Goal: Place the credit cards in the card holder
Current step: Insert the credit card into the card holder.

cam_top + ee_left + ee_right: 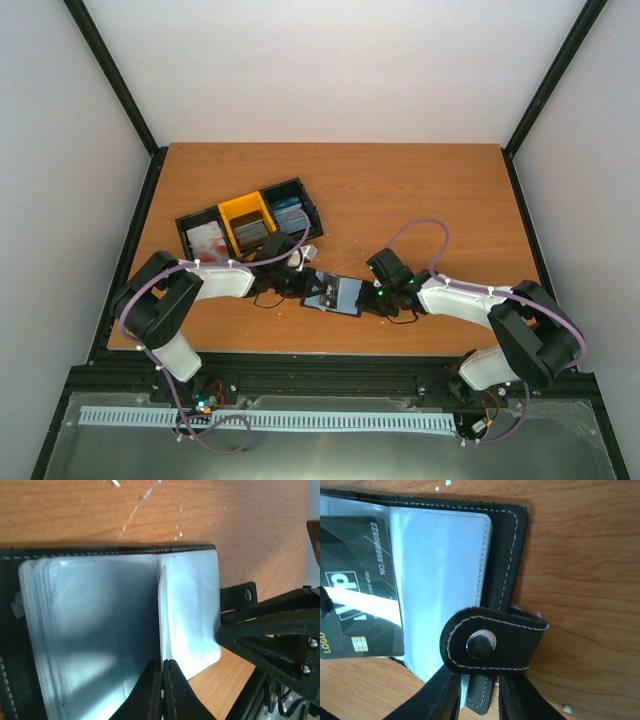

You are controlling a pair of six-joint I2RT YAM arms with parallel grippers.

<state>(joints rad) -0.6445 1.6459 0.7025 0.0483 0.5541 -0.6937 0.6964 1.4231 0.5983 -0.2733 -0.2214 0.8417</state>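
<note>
On the orange-brown wooden table (420,190), flecked with white specks and boxed in by white walls (330,70) and black frame posts (115,75), the card holder (333,293) lies open. At its left, the left gripper (163,680) pinches a thin pale sheet (163,615) standing on edge, card or sleeve I cannot tell. At its right, the right gripper (477,695) clamps the cover under the snap tab (492,640). Behind it, to the left, credit cards (285,212) fill a black and yellow bin (243,207).

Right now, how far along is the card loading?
Done: one dark card looks sleeved in the open card holder. In hand: left tool pinches a clear leaf; right tool clamps the holder's tab edge. Remaining: white, grey and blue credit cards in the bin.
</note>
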